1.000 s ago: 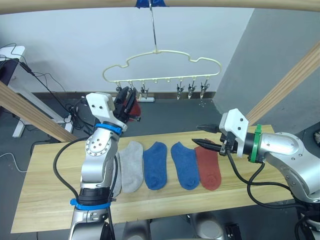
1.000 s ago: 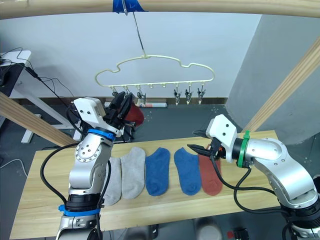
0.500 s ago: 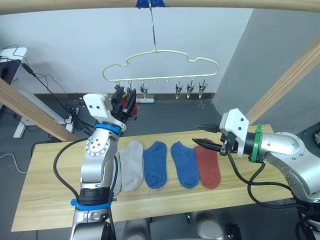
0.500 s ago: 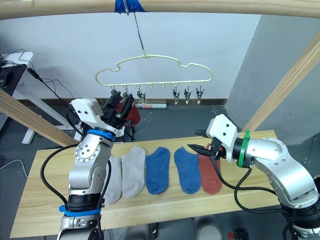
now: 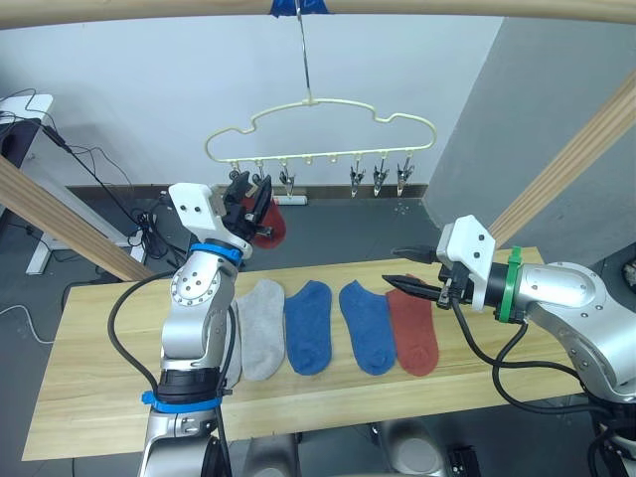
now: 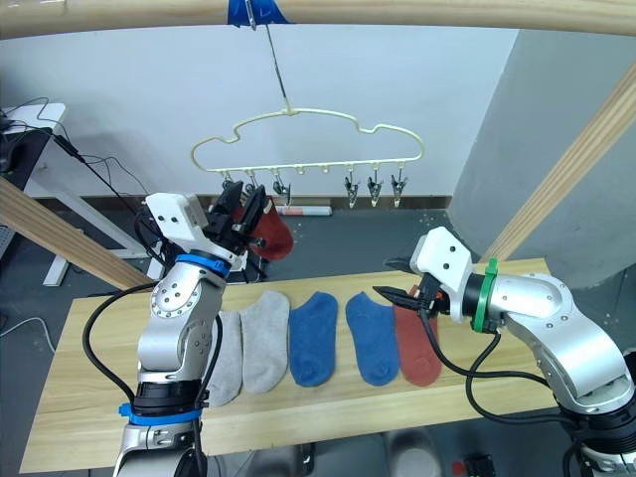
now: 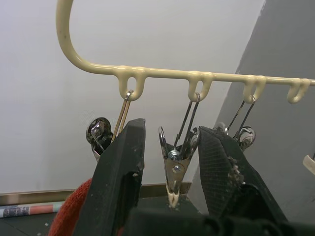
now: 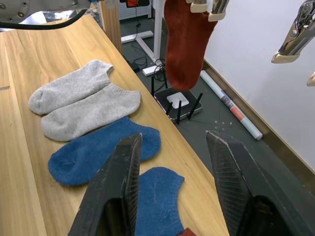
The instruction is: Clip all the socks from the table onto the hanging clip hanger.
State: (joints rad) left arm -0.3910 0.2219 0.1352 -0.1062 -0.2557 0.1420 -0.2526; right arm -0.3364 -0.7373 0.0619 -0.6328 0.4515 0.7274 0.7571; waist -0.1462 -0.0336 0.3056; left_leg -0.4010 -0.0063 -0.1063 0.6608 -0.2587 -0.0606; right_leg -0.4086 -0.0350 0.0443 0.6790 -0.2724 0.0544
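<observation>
Socks are lying in a row on the table (image 5: pixel 89 397): two grey socks (image 5: pixel 260 328), two blue socks (image 5: pixel 310 326) and one red sock (image 5: pixel 412 333). The other red sock (image 6: pixel 275 237) is hanging up by the clip hanger (image 5: pixel 318 129), under its left end.

The left gripper (image 5: pixel 250 204) is reaching up among the clips (image 7: pixel 173 169). Its jaws are standing apart around the second clip and holding nothing. I think the hanging sock is already pinched in the first clip, but the jaws are hiding that spot, so I am not sure.

The right gripper (image 5: pixel 409 270) is waiting above the red sock on the table, jaws partly open and empty.

To do this step well, the left gripper should close slowly and straight on the second clip, so it is not bumping the clips or swinging the hanger.
</observation>
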